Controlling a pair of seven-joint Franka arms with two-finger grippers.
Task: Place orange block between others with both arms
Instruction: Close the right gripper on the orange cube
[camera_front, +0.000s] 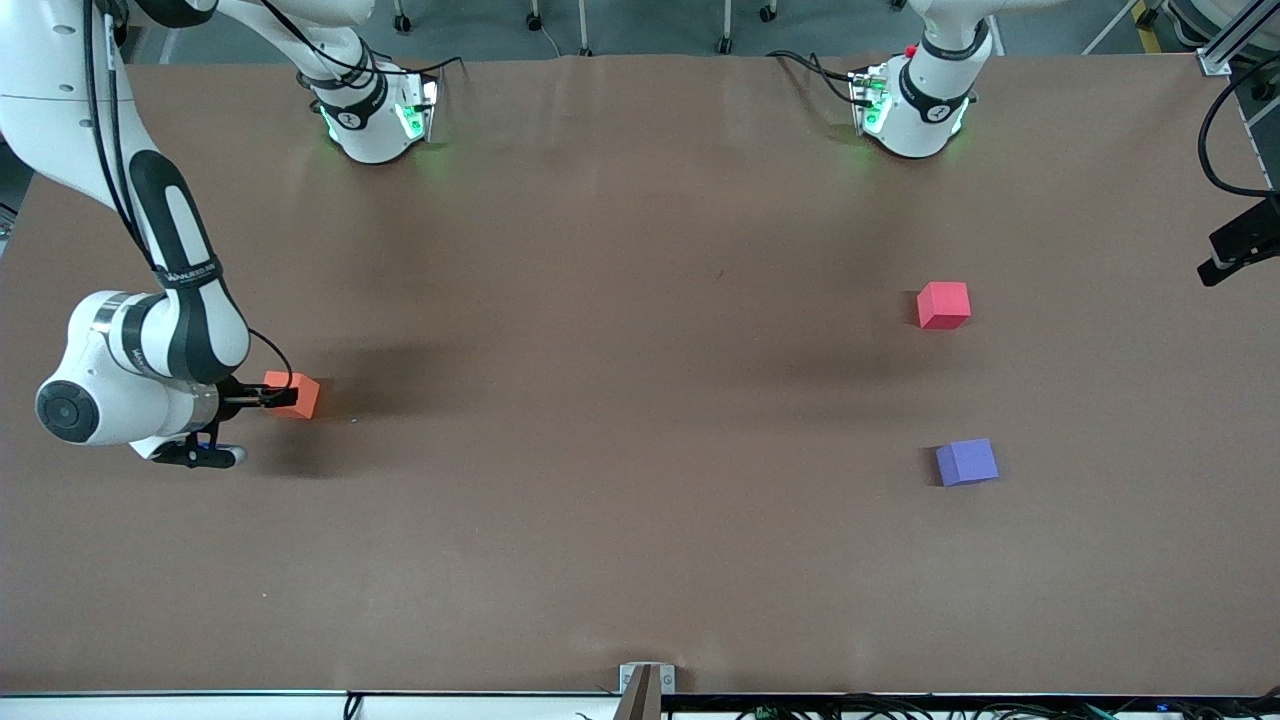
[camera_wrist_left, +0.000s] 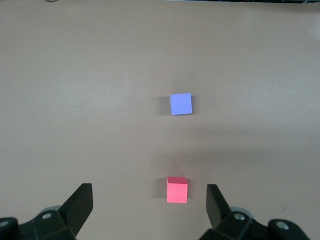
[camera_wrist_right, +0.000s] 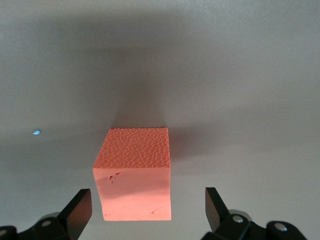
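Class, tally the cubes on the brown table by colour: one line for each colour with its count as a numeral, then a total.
Orange cube: 1
Red-pink cube: 1
Violet-purple cube: 1
Total: 3 cubes

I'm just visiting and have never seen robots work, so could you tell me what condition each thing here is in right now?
orange block: on the table, not gripped, at the right arm's end.
red-pink cube: resting on the table, untouched.
violet-purple cube: resting on the table, nearer the front camera than the red-pink cube.
right gripper: open, fingers either side of the orange block.
left gripper: open, empty, above the red-pink cube.
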